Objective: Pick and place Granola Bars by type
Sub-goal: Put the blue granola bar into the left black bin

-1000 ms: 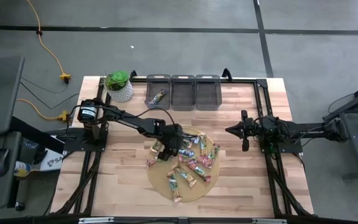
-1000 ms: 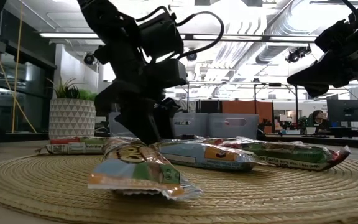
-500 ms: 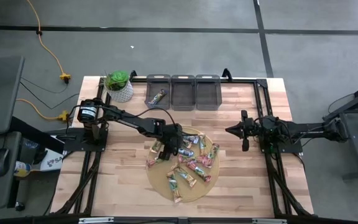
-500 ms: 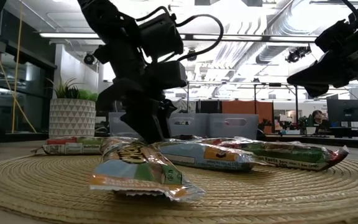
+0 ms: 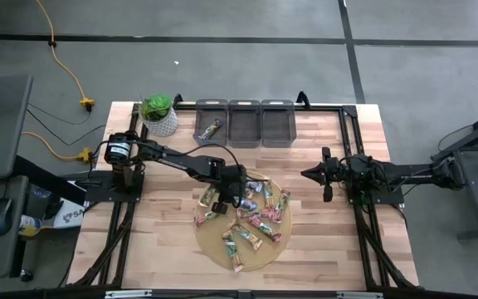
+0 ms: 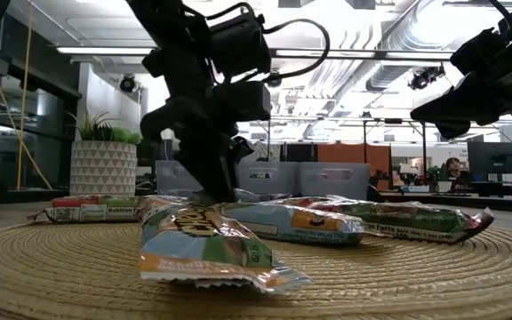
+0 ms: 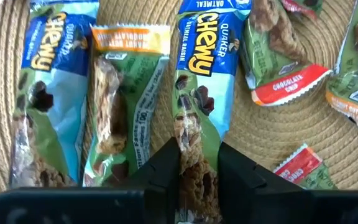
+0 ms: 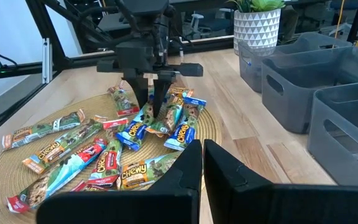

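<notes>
At the centre of the overhead frame, the left gripper (image 5: 229, 193) pinches a blue-green foil-wrapped granola bar (image 7: 199, 93) on the round woven straw mat (image 5: 214, 245). Roughly fifteen bars lie there. Three grey plastic bins (image 5: 245, 123) sit above; one holds one bar. The right gripper (image 5: 307, 174), closed, hovers right of centre.

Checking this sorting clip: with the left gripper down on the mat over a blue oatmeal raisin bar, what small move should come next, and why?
Probably finish closing, then lift straight up. The left gripper has its fingers on either side of the blue oatmeal raisin bar on the woven mat, and other bars lie close beside it, so a sideways pull could drag them. The right gripper waits, shut.
</notes>
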You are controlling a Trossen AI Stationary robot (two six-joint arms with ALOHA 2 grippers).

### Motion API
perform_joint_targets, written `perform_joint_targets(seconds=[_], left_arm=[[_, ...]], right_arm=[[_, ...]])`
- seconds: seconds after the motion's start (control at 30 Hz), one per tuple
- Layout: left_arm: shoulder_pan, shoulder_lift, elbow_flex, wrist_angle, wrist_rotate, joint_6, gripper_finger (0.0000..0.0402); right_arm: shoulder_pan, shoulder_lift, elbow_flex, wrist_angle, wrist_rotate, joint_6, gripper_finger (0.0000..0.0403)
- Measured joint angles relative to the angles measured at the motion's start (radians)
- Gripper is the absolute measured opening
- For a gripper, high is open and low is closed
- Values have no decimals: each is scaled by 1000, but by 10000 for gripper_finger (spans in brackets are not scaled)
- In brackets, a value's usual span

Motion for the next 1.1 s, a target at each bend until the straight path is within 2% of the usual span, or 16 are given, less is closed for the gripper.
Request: perform_joint_targets(seconds=[0.23, 0.6, 0.8, 1.1], left_arm=[[0, -2, 1, -76, 33, -25, 61], [0, -47, 0, -88, 42, -84, 59], [0, -125, 0, -84, 34, -144, 59], [0, -309, 0, -100, -41, -233, 59]], right_arm=[[0, 0, 0, 0, 0, 0, 0], [0, 0, 0, 0, 0, 0, 0], [0, -1, 0, 8, 0, 0, 0], [0, -1, 0, 4, 0, 0, 0]])
